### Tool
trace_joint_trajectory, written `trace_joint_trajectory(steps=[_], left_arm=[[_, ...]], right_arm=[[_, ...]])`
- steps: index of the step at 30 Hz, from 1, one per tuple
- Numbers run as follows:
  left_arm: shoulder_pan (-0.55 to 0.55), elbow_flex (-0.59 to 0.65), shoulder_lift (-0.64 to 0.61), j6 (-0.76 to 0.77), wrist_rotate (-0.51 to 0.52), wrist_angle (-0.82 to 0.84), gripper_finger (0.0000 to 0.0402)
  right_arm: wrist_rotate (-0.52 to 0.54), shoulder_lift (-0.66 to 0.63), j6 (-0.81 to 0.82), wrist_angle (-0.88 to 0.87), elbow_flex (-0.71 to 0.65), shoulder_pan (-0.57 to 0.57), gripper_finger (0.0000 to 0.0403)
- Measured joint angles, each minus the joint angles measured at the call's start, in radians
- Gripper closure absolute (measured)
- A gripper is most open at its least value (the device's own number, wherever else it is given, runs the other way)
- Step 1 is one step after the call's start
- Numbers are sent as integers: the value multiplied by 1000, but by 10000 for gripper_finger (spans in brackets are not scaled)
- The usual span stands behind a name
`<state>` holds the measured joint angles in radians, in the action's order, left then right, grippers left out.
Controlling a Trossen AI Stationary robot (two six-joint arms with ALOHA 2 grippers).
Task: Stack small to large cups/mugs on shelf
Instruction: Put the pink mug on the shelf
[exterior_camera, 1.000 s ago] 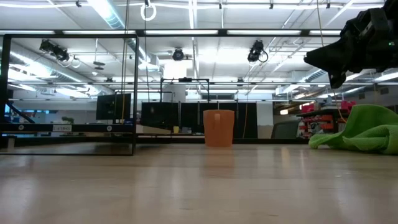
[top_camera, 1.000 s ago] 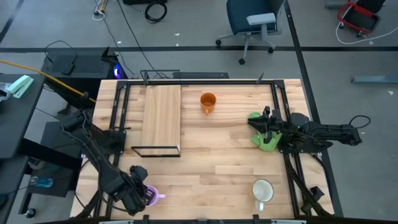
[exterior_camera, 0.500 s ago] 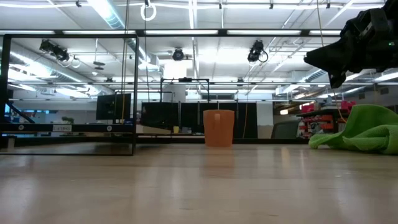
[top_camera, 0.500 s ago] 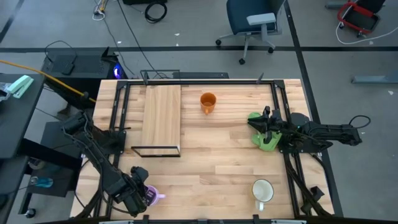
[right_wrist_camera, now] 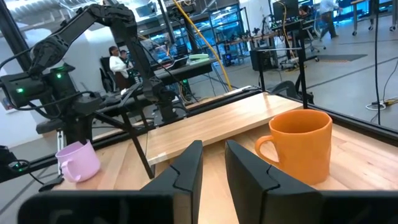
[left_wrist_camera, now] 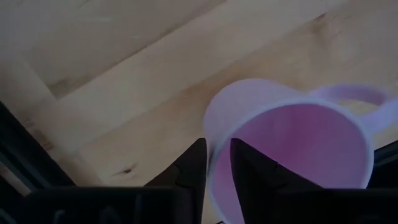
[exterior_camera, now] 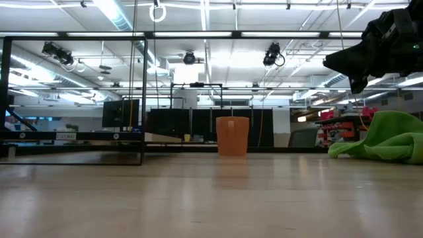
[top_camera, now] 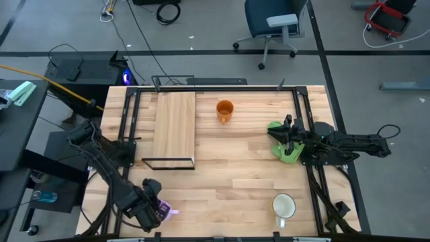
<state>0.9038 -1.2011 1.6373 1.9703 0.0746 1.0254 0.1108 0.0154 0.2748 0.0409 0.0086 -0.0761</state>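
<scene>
A light purple mug (left_wrist_camera: 292, 149) stands on the table near the front left corner (top_camera: 166, 212), its handle (left_wrist_camera: 348, 94) toward the table's right. My left gripper (top_camera: 154, 208) points down onto its rim, still closing on it. The orange mug (top_camera: 224, 109) stands upright at the far middle, right of the shelf (top_camera: 175, 128), a light-wood board raised above the table. A white mug (top_camera: 283, 206) stands near the front right. My right gripper (top_camera: 287, 134) waits level at the right, over a green cloth (top_camera: 282, 149), its fingers (right_wrist_camera: 186, 168) slightly apart around nothing. My left gripper (left_wrist_camera: 216, 171) is closing on the purple mug's wall at the rim (left_wrist_camera: 219, 146), on the side opposite the handle. One finger (left_wrist_camera: 252, 174) is inside the mug and one (left_wrist_camera: 191, 171) outside. The fingers come from above, pointing down. The mug stands on the table.
The shelf's thin black frame (top_camera: 168, 163) sticks up at its near and far ends. Black rails (top_camera: 127, 121) run along the table's left and right sides. Bare tabletop (top_camera: 228, 181) lies between the mugs. A person (right_wrist_camera: 115, 62) sits beyond the table.
In the high view, less of the purple mug shows beside my left gripper than a second ago. The mug stands where it was, and so do the other mugs and my right arm.
</scene>
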Motion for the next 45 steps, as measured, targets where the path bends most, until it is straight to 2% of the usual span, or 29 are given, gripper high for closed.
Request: trace_joint_trajectory(steps=[11, 17, 24, 30, 34, 45], left_arm=[[-4, 0, 0, -5, 0, -1, 389], [-4, 0, 0, -60, 1, -17, 387], [-4, -26, -28, -139, -2, -116, 391], [-4, -166, -29, -231, 8, -114, 391], [-11, -291, -29, -315, 64, -77, 391], [-74, -658, -30, -489, 239, 345, 391]], right_arm=[[-18, 0, 12, -4, 0, 1, 326], [-19, 0, 21, -4, 0, 1, 326], [-19, 0, 21, -4, 0, 1, 326], [-19, 0, 21, -4, 0, 1, 326], [-19, 0, 21, -4, 0, 1, 326], [-19, 0, 21, -4, 0, 1, 326]])
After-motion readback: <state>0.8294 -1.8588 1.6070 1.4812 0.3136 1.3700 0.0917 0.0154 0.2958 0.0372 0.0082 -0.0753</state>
